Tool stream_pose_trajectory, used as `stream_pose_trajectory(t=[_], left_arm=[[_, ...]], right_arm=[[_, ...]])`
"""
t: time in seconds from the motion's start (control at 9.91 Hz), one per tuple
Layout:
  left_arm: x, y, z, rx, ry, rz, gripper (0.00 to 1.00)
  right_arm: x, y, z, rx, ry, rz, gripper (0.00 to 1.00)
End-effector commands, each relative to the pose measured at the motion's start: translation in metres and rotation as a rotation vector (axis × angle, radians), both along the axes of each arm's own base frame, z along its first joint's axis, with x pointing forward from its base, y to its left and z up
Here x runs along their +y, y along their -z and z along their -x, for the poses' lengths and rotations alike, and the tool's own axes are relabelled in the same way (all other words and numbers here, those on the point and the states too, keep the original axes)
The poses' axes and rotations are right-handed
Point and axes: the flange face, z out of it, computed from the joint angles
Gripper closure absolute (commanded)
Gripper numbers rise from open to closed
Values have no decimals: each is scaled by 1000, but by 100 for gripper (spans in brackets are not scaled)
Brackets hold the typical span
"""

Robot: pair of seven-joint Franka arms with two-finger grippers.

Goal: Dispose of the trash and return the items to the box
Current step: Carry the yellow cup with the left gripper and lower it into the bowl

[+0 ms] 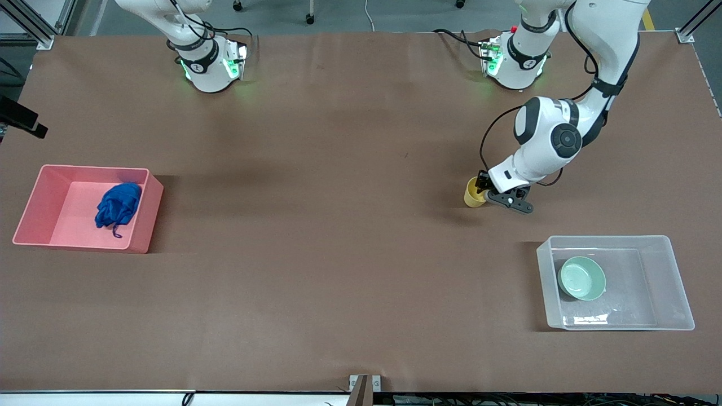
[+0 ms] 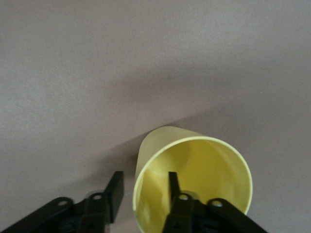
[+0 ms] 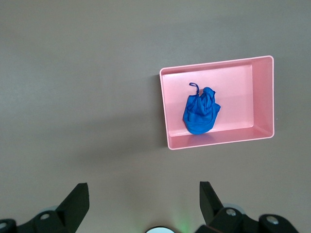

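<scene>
Left hand at frame right straddles the yellow cup rim, seemingly not yet clamped. Right hand spread, waiting high over the bench.

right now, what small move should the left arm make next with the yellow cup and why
Probably close and lift. The left gripper straddles the yellow cup's rim, one finger inside, one outside, with a visible gap. The green bowl already sits in the clear box and the blue cloth in the pink bin.

No readable text, label, brand, number or sign showed anywhere. The clear box, the pink bin, the yellow cup and the brown table around it carried no legible writing.
</scene>
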Motion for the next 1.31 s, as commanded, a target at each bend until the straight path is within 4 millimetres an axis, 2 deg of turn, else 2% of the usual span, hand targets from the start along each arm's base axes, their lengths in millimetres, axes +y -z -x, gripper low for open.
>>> stream_pose_trajectory(t=[0.0,0.2,0.3,0.4,0.5,0.61,0.91,1.01,1.11,1.21], left_arm=[[-1,8,4,0,23,-9,100],[0,-18,-15,-15,32,-5,100],[1,-38,-36,3,30,3,100],[13,-63,-61,26,14,5,100],[33,-95,-95,29,-17,10,100],[61,-113,-123,32,-37,9,100],[149,-141,-195,-31,-35,-20,100],[186,-138,-213,-52,-86,-51,100],[218,-126,-225,-56,-134,-77,100],[228,-116,-238,-66,-152,-85,100]], right_arm=[[-6,-9,5,-6,-20,10,0],[-6,-10,5,-7,-8,16,0],[-6,-10,5,-5,-3,16,0],[-5,-10,5,-4,5,16,0],[-4,-9,5,-1,5,16,0],[-4,-9,6,2,5,16,0],[-3,-9,6,2,3,13,0],[-2,-8,5,3,2,11,0],[-2,-9,5,-2,2,10,0],[-3,-8,6,3,4,10,0]])
